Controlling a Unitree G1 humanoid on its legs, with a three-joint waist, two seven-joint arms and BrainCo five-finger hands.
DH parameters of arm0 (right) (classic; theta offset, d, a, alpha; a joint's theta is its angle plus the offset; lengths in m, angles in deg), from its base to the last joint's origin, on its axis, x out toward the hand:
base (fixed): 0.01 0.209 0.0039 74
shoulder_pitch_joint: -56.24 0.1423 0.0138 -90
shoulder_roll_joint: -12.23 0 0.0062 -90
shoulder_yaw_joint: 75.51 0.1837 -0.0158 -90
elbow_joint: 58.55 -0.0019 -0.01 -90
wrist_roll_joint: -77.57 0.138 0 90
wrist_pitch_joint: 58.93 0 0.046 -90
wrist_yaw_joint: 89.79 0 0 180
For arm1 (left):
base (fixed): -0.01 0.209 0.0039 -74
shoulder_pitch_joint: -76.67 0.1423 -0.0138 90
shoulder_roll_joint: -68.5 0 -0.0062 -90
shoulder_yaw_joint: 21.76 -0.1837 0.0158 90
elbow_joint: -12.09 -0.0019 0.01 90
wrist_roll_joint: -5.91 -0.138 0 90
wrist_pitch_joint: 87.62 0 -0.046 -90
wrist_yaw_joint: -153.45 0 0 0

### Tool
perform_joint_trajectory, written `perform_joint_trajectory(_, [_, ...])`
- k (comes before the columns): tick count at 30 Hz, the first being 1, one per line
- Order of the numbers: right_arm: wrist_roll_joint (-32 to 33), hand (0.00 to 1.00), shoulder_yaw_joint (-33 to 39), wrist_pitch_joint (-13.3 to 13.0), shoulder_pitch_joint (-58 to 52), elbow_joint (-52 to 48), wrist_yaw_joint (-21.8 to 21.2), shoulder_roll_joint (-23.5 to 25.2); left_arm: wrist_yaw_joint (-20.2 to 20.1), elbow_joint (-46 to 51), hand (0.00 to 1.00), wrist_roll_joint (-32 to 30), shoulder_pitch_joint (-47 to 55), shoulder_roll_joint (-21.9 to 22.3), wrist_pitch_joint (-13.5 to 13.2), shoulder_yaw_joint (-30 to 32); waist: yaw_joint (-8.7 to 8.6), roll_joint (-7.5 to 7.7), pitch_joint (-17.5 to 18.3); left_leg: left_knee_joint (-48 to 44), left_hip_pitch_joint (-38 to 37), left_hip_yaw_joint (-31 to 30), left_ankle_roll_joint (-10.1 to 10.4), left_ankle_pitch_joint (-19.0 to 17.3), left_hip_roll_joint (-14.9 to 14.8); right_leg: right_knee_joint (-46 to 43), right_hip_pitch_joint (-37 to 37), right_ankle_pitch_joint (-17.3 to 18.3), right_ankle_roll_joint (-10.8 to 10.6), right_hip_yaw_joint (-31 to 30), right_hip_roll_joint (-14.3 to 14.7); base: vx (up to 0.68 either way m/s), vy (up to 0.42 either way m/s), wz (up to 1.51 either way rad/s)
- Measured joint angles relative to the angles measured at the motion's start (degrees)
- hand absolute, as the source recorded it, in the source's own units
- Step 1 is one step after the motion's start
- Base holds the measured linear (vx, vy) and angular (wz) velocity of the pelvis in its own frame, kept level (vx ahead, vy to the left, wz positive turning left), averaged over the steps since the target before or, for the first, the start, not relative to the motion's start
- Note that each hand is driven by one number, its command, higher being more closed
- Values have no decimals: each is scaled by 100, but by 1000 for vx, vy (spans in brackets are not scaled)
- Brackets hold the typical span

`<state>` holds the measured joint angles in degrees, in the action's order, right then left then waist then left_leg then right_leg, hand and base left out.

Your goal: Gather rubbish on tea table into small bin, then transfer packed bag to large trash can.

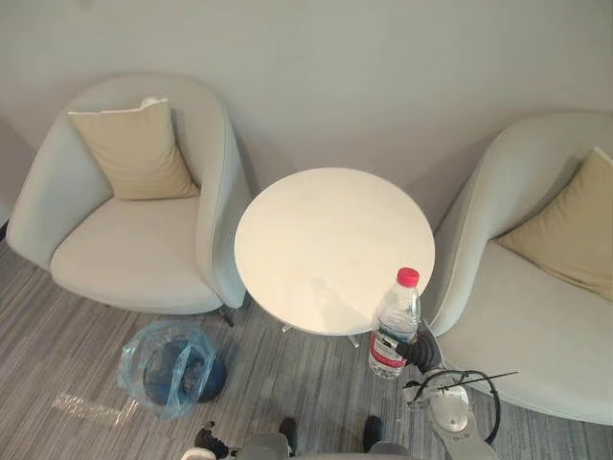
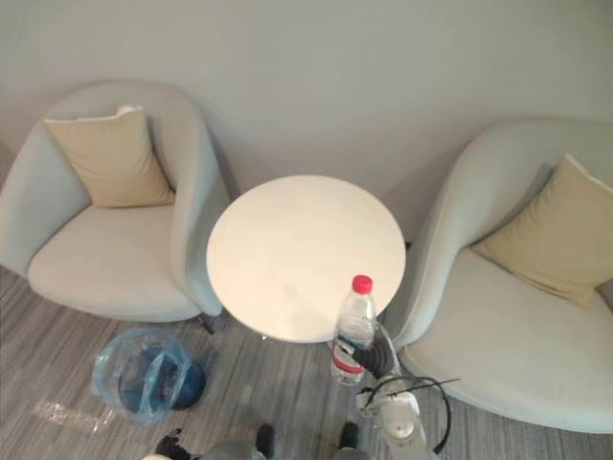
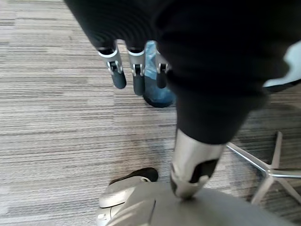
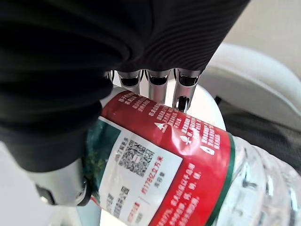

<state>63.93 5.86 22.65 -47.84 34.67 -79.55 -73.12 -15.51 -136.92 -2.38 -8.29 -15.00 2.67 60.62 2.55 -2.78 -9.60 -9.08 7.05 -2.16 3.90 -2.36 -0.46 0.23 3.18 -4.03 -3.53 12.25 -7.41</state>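
Right hand (image 1: pixel 424 349) half-hidden, clasping bottle (image 1: pixel 395 324)

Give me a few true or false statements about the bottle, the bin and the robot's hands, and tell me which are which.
1. The right hand is curled round the water bottle. True.
2. The bottle's cap is blue. False: it is red.
3. The small bin stands on the round table. False: it stands on the floor, below the table and near the left armchair.
4. A beige cushion leans in the left armchair. True.
5. The left hand grips a bag. False: its fingers hang straight above the carpet and hold nothing.
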Motion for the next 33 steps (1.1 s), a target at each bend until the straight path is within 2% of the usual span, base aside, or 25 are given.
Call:
perform_joint_trajectory(2, [1,100,-14,13,192,9,4,4,4,121,0,7,-6,1,8,2,22,8,-19,176,143,-21,120,315,-24,-111,204,29,107,74,-4,-163,-68,30])
perform_joint_trajectory(3, [4,100,-6,11,241,14,27,16,12,94,0,7,-6,10,11,15,3,77,-46,256,76,72,64,243,-51,-120,293,-17,199,272,-120,-104,-14,21])
perform_joint_trajectory(4, [5,100,-6,12,282,33,39,10,12,86,0,6,-14,4,12,60,5,78,-54,1,103,172,15,101,-57,-154,305,-18,211,290,-144,-124,6,16])
perform_joint_trajectory(5, [6,100,48,12,323,129,97,14,6,15,0,0,-29,-1,18,92,-27,120,-57,-915,37,528,-35,-431,-46,-219,303,-22,211,307,-261,-104,25,9])
perform_joint_trajectory(6, [5,100,78,11,318,149,117,13,0,-8,0,-3,-31,-1,16,82,-64,127,-58,-1092,-44,612,0,-556,-48,-218,283,-30,198,325,-292,-159,63,25])
perform_joint_trajectory(7, [2,100,144,12,318,186,181,11,-1,-30,0,-58,15,-11,24,-5,-243,110,-42,-996,-382,823,186,-808,-123,-167,283,-77,185,373,-298,-112,58,27])
perform_joint_trajectory(8, [2,100,164,11,323,185,195,16,-1,-46,0,-64,20,-18,29,-39,-291,88,-28,-793,-477,810,221,-869,-149,-150,313,-125,191,396,-271,-142,142,37])
perform_joint_trajectory(9, [-6,100,210,18,306,264,236,25,-1,-141,0,-72,-33,-54,36,-130,-362,8,23,4,-642,798,-46,-990,-191,13,450,-325,142,448,-174,-112,118,25])
perform_joint_trajectory(10, [-12,100,248,71,291,501,229,206,3,-154,0,-71,-87,-207,43,-172,-346,280,-55,313,-708,825,-93,-736,-39,143,493,-485,76,413,-252,-150,137,22])
perform_joint_trajectory(11, [-23,100,217,100,265,658,222,287,9,-154,0,-67,-86,-260,43,-187,-326,388,-89,298,-706,832,-125,-715,18,161,483,-574,39,363,-298,-126,71,5])
perform_joint_trajectory(13, [-43,100,107,176,248,907,211,337,9,-154,0,-66,-47,-283,43,-187,-270,429,-82,169,-675,875,-176,-763,41,54,467,-589,26,242,-328,-137,92,-14])
perform_joint_trajectory(16, [-51,100,-143,221,244,964,195,378,8,-149,0,-59,41,-264,35,-188,-274,337,-98,-189,-698,915,-241,-1019,9,-317,481,-363,24,100,-344,-85,60,-13])
perform_joint_trajectory(17, [-51,100,-149,221,230,985,195,422,5,-154,0,-58,49,-252,35,-187,-288,308,-90,-262,-694,845,-231,-1061,-2,-460,506,-181,-47,5,-321,3,-26,32])
perform_joint_trajectory(18, [-49,100,-139,222,198,1004,195,440,5,-161,0,-52,47,-233,32,-175,-376,268,-71,-341,-630,652,-231,-1121,-24,-594,518,38,-99,-228,-210,15,-49,48])
perform_joint_trajectory(21, [-19,100,-102,223,134,1000,183,463,11,-193,0,-53,37,-128,23,66,-391,254,-31,-302,-487,249,-163,-1084,-9,-1001,690,465,-140,-743,-5,72,-89,69])
perform_joint_trajectory(22, [-9,100,-97,223,123,1000,182,462,11,-207,0,-53,40,-109,23,108,-389,251,-31,-288,-483,193,-162,-1082,-7,-1020,695,503,-139,-746,3,121,-85,61])
perform_joint_trajectory(24, [25,100,-117,223,7,1000,154,472,37,-245,0,-52,67,-32,46,224,-262,210,48,-86,-472,-54,-64,-979,-31,-1003,659,637,-114,-521,19,172,-73,62])
perform_joint_trajectory(25, [24,100,-123,223,18,1000,130,498,70,-233,0,-52,66,-12,52,224,-249,183,113,-41,-385,-195,-87,-913,-57,-996,653,708,-112,-378,35,221,-77,79])
perform_joint_trajectory(28, [31,100,-74,232,46,999,113,632,104,-66,0,-40,63,-9,54,223,-258,191,152,-138,-291,-309,74,-653,-69,-1006,337,804,-35,80,-60,238,-55,115])
perform_joint_trajectory(30, [31,100,-32,233,92,991,138,660,109,65,0,-22,43,-5,57,222,-241,202,151,-385,-161,-129,125,-623,-83,-997,113,859,-15,362,-157,195,29,114])
perform_joint_trajectory(32, [42,100,83,237,208,992,206,650,126,197,0,82,10,-25,54,217,-220,251,141,-870,83,357,290,-517,-107,-946,-184,861,-14,714,-279,133,63,131])
perform_joint_trajectory(33, [76,100,157,242,319,994,229,658,133,250,0,123,2,-90,37,218,-201,403,55,-1376,346,735,299,-442,-66,-834,-470,857,-15,863,-443,107,91,104])
